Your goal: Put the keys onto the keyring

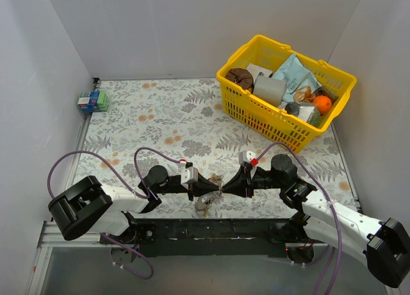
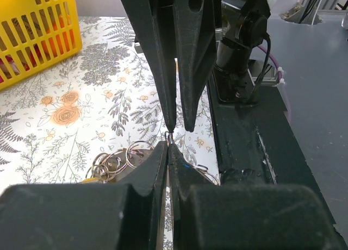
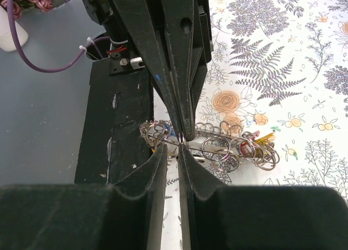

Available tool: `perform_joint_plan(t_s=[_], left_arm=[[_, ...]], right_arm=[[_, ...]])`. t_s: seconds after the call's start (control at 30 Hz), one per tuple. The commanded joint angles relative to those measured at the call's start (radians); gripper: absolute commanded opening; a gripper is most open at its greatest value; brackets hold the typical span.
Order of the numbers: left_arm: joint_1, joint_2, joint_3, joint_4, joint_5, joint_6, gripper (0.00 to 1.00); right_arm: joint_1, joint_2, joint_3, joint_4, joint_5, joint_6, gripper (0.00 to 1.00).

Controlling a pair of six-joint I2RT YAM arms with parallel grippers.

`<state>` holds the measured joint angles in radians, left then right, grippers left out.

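Observation:
My left gripper (image 1: 214, 185) is shut on the keyring (image 2: 169, 136); a sliver of its thin silver wire pokes out past the tips (image 2: 168, 144). The right gripper (image 1: 225, 185) meets it tip to tip, jaws a narrow gap apart (image 3: 173, 148), just short of the wire. The keyring (image 3: 202, 148) runs across beneath both tips in the right wrist view. The keys (image 3: 255, 144), with red and yellow heads and many small split rings, hang in a bunch (image 1: 206, 202) near the table's front edge. A yellow key head (image 2: 89, 179) peeks out beside my left finger.
A yellow basket (image 1: 238, 109) full of groceries stands at the back right. A small blue-green box (image 1: 93, 101) sits against the left wall. The black mounting rail (image 1: 211, 229) runs along the near edge, right under the hanging bunch.

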<state>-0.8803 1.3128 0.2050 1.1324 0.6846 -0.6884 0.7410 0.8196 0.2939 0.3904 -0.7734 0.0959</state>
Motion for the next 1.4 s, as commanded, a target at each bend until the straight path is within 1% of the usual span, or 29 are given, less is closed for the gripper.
perform_joint_plan(t_s=[0.0, 0.2, 0.33, 0.4, 0.43, 0.5, 0.53, 0.6, 0.63, 0.7, 0.73, 0.83, 0.93, 0.97, 1.0, 1.27, 1.3, 1.37], left_arm=[[-0.003, -0.032, 0.027, 0.007, 0.012, 0.015, 0.0], [-0.003, -0.041, 0.028, 0.003, 0.016, 0.013, 0.0], [-0.003, -0.047, 0.028, -0.002, 0.02, 0.013, 0.0], [-0.003, -0.047, 0.031, -0.006, 0.02, 0.013, 0.0], [-0.003, -0.046, 0.031, -0.005, 0.02, 0.013, 0.0], [-0.003, -0.044, 0.031, -0.002, 0.02, 0.013, 0.0], [-0.003, -0.044, 0.031, 0.0, 0.02, 0.013, 0.0], [-0.003, -0.043, 0.034, -0.002, 0.023, 0.012, 0.0], [-0.003, -0.043, 0.034, -0.002, 0.023, 0.012, 0.0], [-0.003, -0.043, 0.036, -0.003, 0.026, 0.012, 0.0], [-0.003, -0.043, 0.036, -0.003, 0.026, 0.012, 0.0], [-0.003, -0.044, 0.033, -0.005, 0.027, 0.012, 0.0], [-0.003, -0.046, 0.031, -0.005, 0.026, 0.01, 0.0], [-0.003, -0.046, 0.031, -0.003, 0.026, 0.01, 0.0], [-0.003, -0.047, 0.031, -0.003, 0.024, 0.01, 0.0], [-0.003, -0.049, 0.031, -0.003, 0.023, 0.007, 0.0], [-0.003, -0.049, 0.031, -0.002, 0.023, 0.007, 0.0], [-0.003, -0.05, 0.03, -0.003, 0.024, 0.007, 0.0]], right_arm=[[0.001, 0.001, 0.016, 0.005, 0.019, -0.027, 0.21], [0.001, 0.015, 0.007, 0.008, 0.023, -0.035, 0.21], [0.001, 0.012, -0.002, 0.008, 0.039, -0.036, 0.28], [0.001, 0.007, -0.004, 0.008, 0.043, -0.036, 0.3], [0.001, 0.006, -0.006, 0.007, 0.045, -0.036, 0.33], [0.001, 0.001, -0.006, 0.002, 0.057, -0.038, 0.37], [0.001, 0.0, -0.007, 0.001, 0.06, -0.039, 0.4], [0.001, -0.007, -0.007, -0.002, 0.066, -0.039, 0.43], [0.001, -0.007, -0.007, -0.004, 0.069, -0.041, 0.46], [0.001, -0.016, -0.009, -0.004, 0.08, -0.041, 0.5], [0.003, -0.017, -0.007, -0.002, 0.083, -0.041, 0.53], [0.001, -0.025, -0.007, -0.004, 0.089, -0.041, 0.57], [0.001, -0.025, -0.006, -0.004, 0.082, -0.042, 0.55], [0.001, -0.02, -0.006, -0.001, 0.076, -0.042, 0.53], [0.001, -0.017, -0.004, 0.002, 0.062, -0.041, 0.47], [0.001, 0.007, -0.012, 0.005, 0.02, -0.036, 0.36], [0.001, 0.007, -0.013, 0.005, 0.019, -0.036, 0.33], [0.001, 0.006, -0.016, 0.005, 0.02, -0.035, 0.3]])
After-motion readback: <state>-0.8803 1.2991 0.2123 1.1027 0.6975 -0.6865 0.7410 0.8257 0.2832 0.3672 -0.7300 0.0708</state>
